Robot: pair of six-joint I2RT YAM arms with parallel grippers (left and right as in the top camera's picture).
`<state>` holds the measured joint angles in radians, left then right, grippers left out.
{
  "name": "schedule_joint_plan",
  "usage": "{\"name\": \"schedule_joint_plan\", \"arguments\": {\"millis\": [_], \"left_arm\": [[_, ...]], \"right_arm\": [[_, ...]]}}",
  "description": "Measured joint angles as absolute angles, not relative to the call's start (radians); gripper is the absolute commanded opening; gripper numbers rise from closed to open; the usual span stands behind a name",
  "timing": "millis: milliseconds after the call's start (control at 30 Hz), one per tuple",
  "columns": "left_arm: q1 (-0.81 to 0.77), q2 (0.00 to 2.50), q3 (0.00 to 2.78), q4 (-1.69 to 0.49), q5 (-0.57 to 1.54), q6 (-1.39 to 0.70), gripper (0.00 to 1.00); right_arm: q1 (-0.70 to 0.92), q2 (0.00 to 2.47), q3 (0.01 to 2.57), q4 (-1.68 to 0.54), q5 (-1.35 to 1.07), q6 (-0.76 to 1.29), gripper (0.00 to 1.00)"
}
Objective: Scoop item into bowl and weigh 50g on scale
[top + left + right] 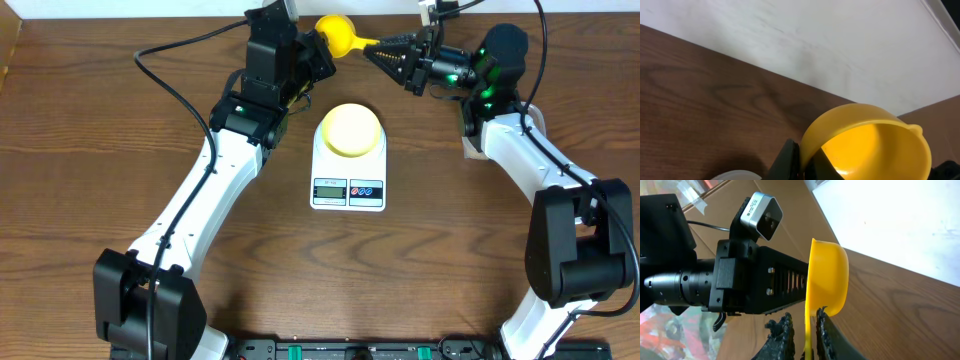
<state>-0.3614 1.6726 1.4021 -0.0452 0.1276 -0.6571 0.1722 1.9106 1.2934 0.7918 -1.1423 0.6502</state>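
A bright yellow scoop hangs in the air behind the scale, held between both arms. My left gripper is shut on the rim of the scoop's cup, one finger outside and one inside. My right gripper straddles the thin handle, and its fingers stand close on either side with slim gaps showing. The cup looks empty. The pale yellow bowl sits on the white scale at mid table. The item is out of view.
The left arm's wrist and its camera fill the left of the right wrist view, right beside the scoop. A white wall bounds the table's far edge. Black cables trail over the table by both arms.
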Motion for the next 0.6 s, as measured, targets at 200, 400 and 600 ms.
{"name": "schedule_joint_plan", "arguments": {"millis": [200,400,600], "left_arm": [[-0.362,1.673,1.402,-0.045,0.095,-0.713,0.08],[-0.362,1.673,1.402,-0.045,0.079,-0.760,0.08],[-0.365,1.673,1.402,-0.045,0.075,-0.780,0.08]], "right_arm": [[0.168,1.911,1.293,0.790,-1.126,0.646,0.13],[0.166,1.911,1.293,0.791,-1.115,0.646,0.11],[0.166,1.911,1.293,0.793,-1.080,0.655,0.21]]}}
